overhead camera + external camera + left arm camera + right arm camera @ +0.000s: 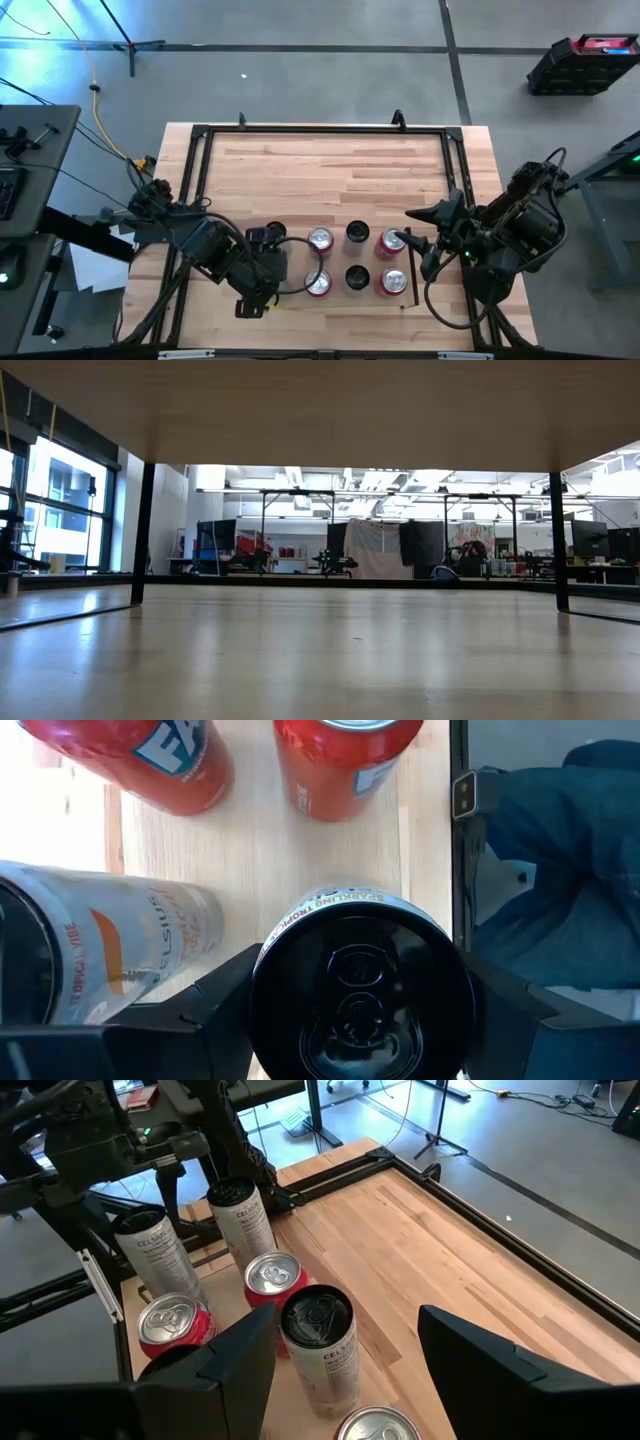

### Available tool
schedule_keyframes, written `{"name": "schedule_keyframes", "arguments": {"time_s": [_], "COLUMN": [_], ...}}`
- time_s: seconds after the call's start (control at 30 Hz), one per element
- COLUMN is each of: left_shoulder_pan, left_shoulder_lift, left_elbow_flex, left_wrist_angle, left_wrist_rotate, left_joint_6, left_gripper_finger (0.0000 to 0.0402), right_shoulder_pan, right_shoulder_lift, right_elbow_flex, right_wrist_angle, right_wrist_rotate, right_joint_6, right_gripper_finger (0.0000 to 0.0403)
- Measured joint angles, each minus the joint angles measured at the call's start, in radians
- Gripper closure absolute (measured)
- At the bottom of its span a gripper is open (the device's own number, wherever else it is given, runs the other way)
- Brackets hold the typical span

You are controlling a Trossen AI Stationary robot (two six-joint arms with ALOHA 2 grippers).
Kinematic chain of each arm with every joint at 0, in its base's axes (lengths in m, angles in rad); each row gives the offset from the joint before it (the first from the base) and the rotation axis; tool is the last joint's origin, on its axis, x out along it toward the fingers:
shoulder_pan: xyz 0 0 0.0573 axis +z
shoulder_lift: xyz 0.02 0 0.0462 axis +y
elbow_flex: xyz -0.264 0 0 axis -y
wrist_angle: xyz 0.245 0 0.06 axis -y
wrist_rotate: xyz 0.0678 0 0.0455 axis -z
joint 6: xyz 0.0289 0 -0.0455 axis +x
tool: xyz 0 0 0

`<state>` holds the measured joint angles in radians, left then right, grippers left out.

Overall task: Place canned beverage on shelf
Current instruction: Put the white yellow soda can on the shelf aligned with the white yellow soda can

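**Inspector:** Where is the black-topped white beverage can (362,990)?

**Assistant:** Upright at the left end of the pale-wood shelf with dark side rails (338,262), pinched between the left gripper's (272,238) fingers. Seven other cans stand alongside it. Whether its base rests on the shelf, I cannot tell.

**Inspector:** Step in hand?

**Assistant:** Placement, in my judgement. The next move calls for seating the can, then releasing and lifting straight up.

**Inspector:** The right gripper (415,240)?

**Assistant:** Spread and empty at the shelf's right end.
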<state>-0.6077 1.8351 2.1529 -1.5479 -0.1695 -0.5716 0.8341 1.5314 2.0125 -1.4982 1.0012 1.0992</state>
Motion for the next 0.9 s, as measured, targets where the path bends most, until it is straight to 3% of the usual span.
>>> {"name": "schedule_keyframes", "arguments": {"time_s": [0.47, 0.73, 0.9], "left_shoulder_pan": [0.000, 0.006, 0.012], "left_shoulder_lift": [-0.002, -0.002, -0.002], "left_elbow_flex": [0.000, 0.000, -0.001], "left_wrist_angle": [-0.004, -0.004, -0.005], "left_wrist_rotate": [0.003, 0.003, 0.005], "left_joint_6": [0.023, 0.026, 0.026], "left_gripper_finger": [0.0154, 0.0117, 0.0114], "right_shoulder_pan": [0.000, 0.000, 0.000], "right_shoulder_lift": [0.000, 0.000, 0.000], "right_elbow_flex": [0.000, 0.000, 0.000], "right_wrist_angle": [0.010, 0.010, 0.010], "right_wrist_rotate": [-0.004, -0.003, -0.004], "right_joint_6": [0.021, 0.022, 0.019], "right_gripper_finger": [0.0174, 0.0174, 0.0174]}}
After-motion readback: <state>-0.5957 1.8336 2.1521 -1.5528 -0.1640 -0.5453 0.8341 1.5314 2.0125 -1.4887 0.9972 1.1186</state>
